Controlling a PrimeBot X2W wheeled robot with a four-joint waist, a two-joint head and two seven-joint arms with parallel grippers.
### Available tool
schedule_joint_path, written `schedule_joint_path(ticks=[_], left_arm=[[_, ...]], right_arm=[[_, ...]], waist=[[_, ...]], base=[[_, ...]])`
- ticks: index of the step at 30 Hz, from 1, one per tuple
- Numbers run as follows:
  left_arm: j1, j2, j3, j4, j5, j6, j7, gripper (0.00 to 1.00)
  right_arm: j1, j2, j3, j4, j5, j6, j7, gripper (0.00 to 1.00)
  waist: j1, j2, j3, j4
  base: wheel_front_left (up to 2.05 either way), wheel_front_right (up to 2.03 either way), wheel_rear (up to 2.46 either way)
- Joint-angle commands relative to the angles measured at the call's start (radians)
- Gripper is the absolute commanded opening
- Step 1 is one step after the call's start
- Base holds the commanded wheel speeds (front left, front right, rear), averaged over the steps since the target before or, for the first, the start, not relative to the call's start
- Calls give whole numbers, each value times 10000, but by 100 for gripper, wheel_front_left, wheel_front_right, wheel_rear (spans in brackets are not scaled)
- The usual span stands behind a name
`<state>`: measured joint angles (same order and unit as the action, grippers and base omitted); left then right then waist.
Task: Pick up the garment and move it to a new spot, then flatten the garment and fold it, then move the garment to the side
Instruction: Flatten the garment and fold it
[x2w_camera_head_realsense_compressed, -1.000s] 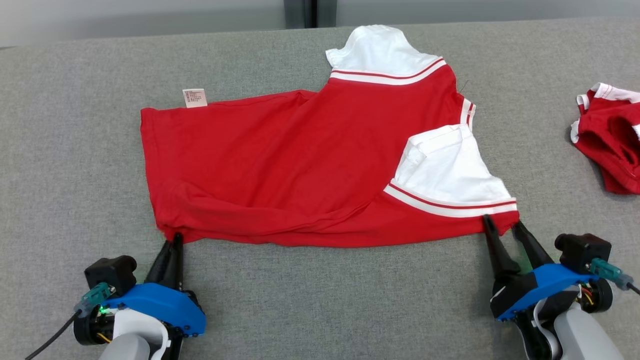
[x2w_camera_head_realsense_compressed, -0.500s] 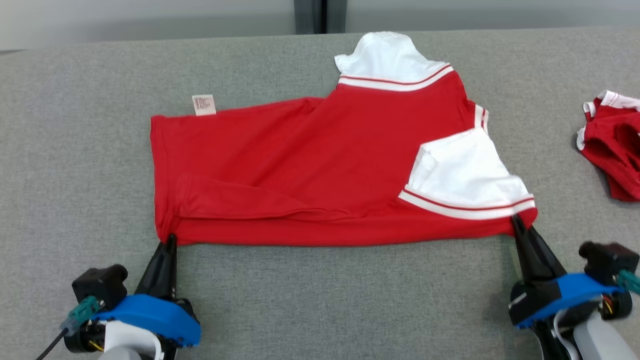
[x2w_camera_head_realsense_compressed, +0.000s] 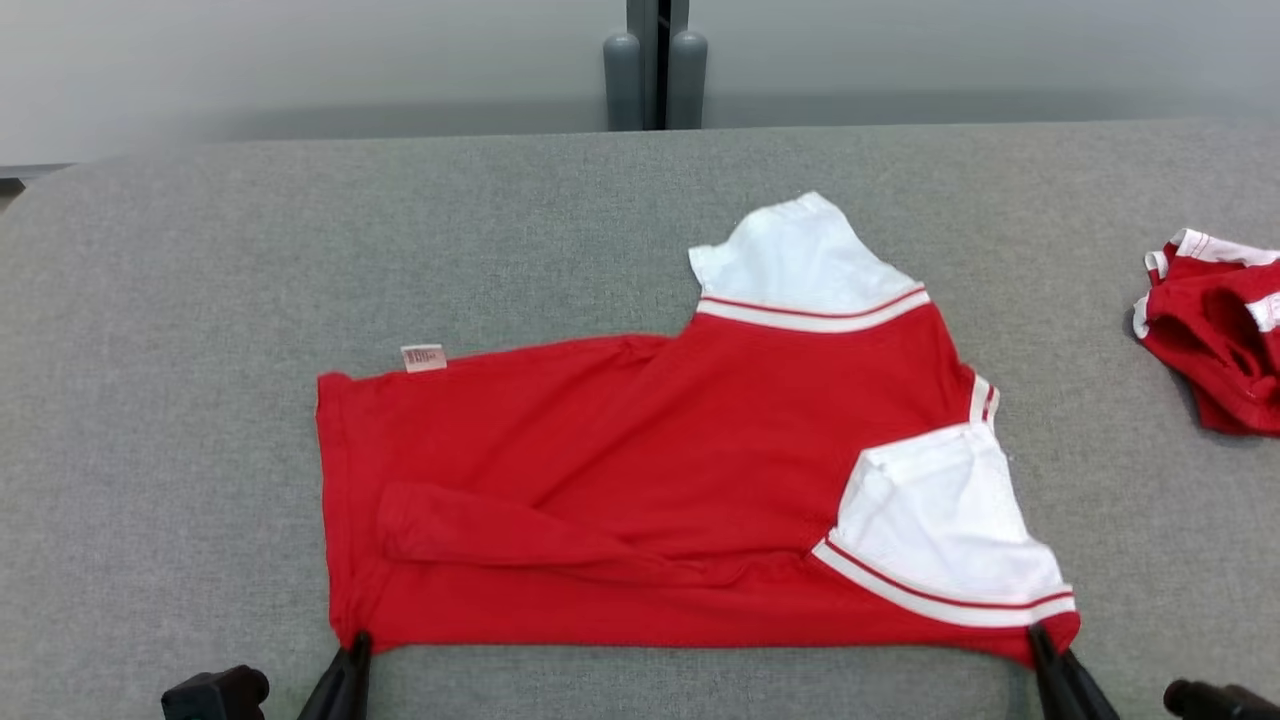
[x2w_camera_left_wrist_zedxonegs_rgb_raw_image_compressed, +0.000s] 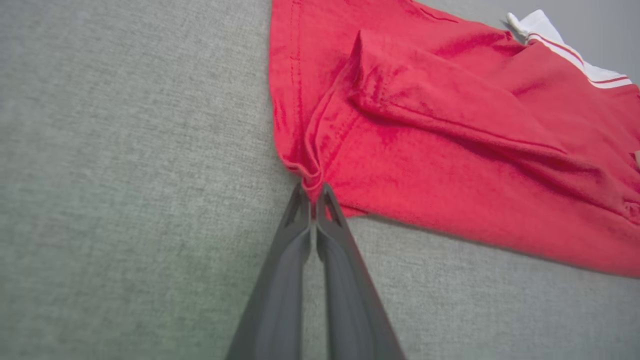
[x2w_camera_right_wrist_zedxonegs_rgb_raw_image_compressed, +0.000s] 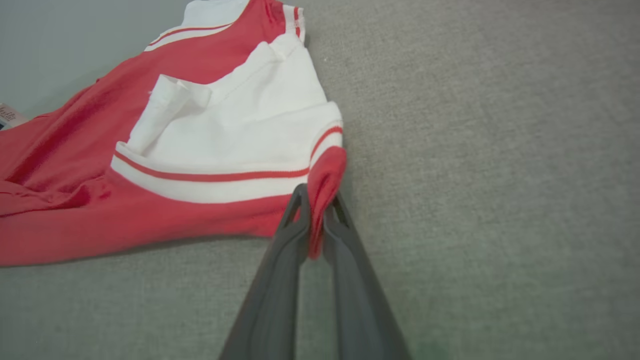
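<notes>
- Just changed: the right claw (x2w_camera_right_wrist_zedxonegs_rgb_raw_image_compressed: 316, 200) had its fingers spread astride a garment (x2w_camera_head_realsense_compressed: 640, 480) corner a sec ago. Now it's clenched on that red corner, cloth bunched btwn the fingers.
- The left claw (x2w_camera_left_wrist_zedxonegs_rgb_raw_image_compressed: 312, 192) was nearly closed a sec ago. Now it's pinched tight on the other near corner, at the hem, and the fabric puckers right at its tips.
- Head cam has moved too: the whole scene sits lower in that view, so that shift is part cam, part cloth dragged nearer.
- The near edge btwn the two claws runs straighter than a sec ago, and the long crease just ahead of the left claw is more marked.
- Meaning: both near corners look secured, so the grab for the pick-up/move step seems done. Flatten + fold not yet begun.
- Can't tell if each claw has one layer or both; the tips hide it.
- Garment: red tee w/ white sleeves and striped trim, on the grey tabletop (x2w_camera_head_realsense_compressed: 200, 300) ahead of both claws, spanning from one to the other.
- One white sleeve (x2w_camera_head_realsense_compressed: 940, 520) lies folded over the body just ahead of the right claw; the other sleeve (x2w_camera_head_realsense_compressed: 800, 255) is well beyond it.
- Care label (x2w_camera_head_realsense_compressed: 423, 357) pokes out at the far edge, ahead of the left claw.
- Second red-white garment (x2w_camera_head_realsense_compressed: 1215, 330) sits crumpled, well apart on the right claw's outer side.
</notes>
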<state>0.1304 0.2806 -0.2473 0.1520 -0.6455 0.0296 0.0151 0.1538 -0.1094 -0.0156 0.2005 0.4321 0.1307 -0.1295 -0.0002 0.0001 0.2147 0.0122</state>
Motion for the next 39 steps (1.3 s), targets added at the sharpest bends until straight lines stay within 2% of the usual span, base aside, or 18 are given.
schedule_joint_path(ticks=[1, 2, 3, 4, 7, 10, 13, 16, 22, 32, 39], left_arm=[[6, 71, -5, 1, 19, -11, -61, 0], [-18, 8, 27, 39, 8, 24, -140, 19], [-13, -53, -2, 126, -8, 46, -159, 49], [-64, -41, -39, 162, 99, 68, -236, 100], [-221, -73, 12, 205, 409, 300, -656, 100], [-477, -13, 33, -87, 1274, 879, -1628, 100], [-636, -20, -9, -608, 1854, 1307, -2130, 100], [-845, 41, -8, -1250, 2315, 1619, -2363, 100], [-1121, 216, -54, -1891, 2710, 1897, -2230, 100], [-1597, 386, 7, -1950, 2710, 2005, -1799, 100], [-3288, 742, 222, -681, 2035, 1256, -721, 100]], right_arm=[[180, 40, -41, -104, -97, 2, 47, 0], [219, 80, -46, -127, -139, 2, 65, 7], [252, 96, -78, -143, -276, 2, 26, 36], [236, 128, -97, -163, -374, 2, -4, 100], [27, 156, -184, -419, -760, 3, -251, 100], [-270, 79, -322, -1151, -1384, 3, -602, 100], [-548, 68, -483, -1973, -1707, 2, -687, 100], [-858, 71, -615, -2785, -1892, 2, -484, 100], [-1173, 60, -643, -3701, -2040, 2, 52, 100], [-1343, 84, -697, -3848, -1857, 3, 272, 100], [-1634, 62, -518, -3770, -1715, 3, 237, 100]], waist=[[2, -1, -31, -21], [2, -1, -65, -25], [2, -1, -102, -34], [2, -1, -130, -53], [2, -1, -235, -98], [2, -1, -323, -164], [2, -1, -394, -232], [2, -1, -398, -319], [2, -1, -363, -409], [2, -1, -13, -342], [2, -1, 689, -344]], base=[[0, 0, 0], [0, 0, 0], [0, 0, 0], [0, 0, 0], [0, 0, 0], [0, 0, 0], [0, 0, 0], [0, 0, 0], [0, 0, 0], [0, 0, 0], [0, 0, 0]])
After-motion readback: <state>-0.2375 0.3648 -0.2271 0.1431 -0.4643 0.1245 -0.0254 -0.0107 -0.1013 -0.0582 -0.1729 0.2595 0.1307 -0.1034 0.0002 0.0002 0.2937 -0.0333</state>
